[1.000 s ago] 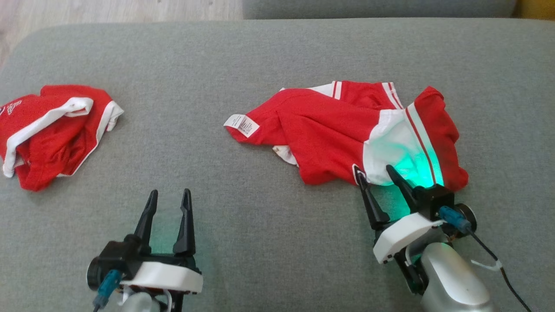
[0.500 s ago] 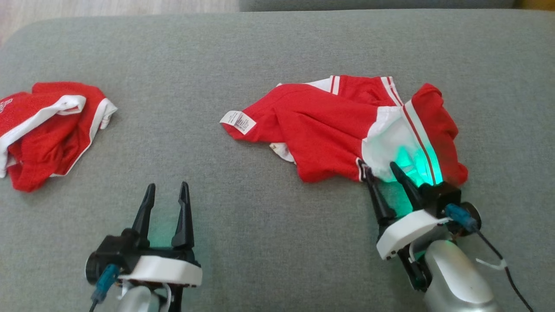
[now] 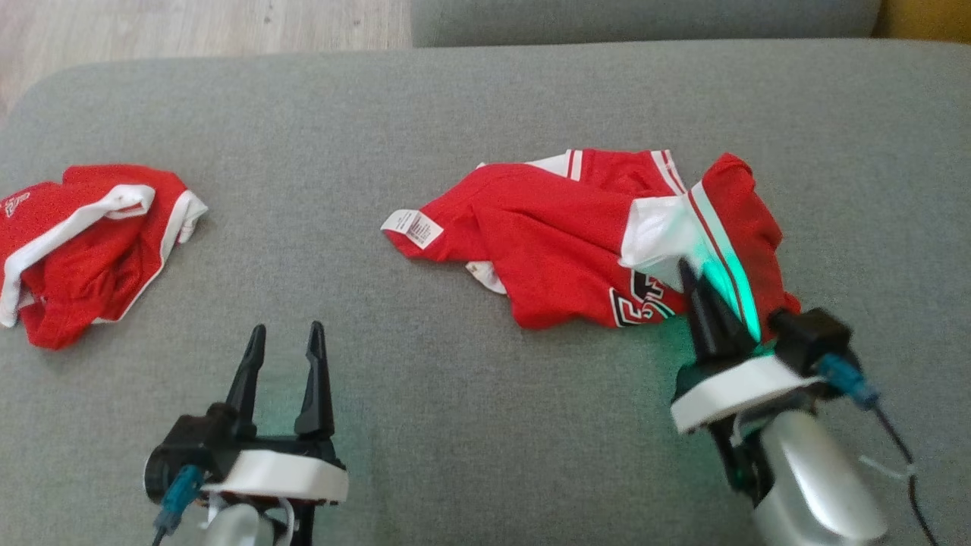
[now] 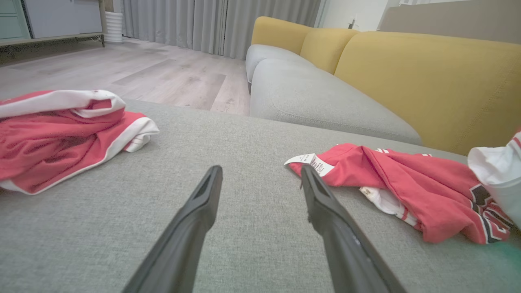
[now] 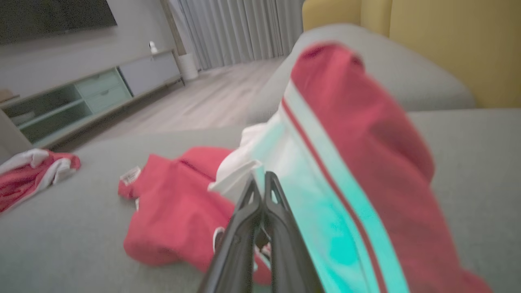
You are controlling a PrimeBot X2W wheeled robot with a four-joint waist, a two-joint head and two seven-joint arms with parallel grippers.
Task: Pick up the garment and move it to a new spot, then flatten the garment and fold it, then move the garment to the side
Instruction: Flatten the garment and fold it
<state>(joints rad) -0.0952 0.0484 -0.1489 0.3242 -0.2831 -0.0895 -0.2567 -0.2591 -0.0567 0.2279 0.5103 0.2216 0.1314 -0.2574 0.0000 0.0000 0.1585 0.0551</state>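
Open grey cushion (image 3: 485, 98) runs wide through the middle, near edge to far edge, between the red-and-white garment (image 3: 561, 235) heaped toward the right edge and a second red bundle (image 3: 83, 243) at the left edge, and the left gripper (image 3: 287, 330), jaws apart, faces straight up that lane.

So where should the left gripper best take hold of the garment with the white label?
Probably the labelled corner: it lies flat and free at the left end of the garment, nearest the open left gripper. Come from the left, low along the cushion.
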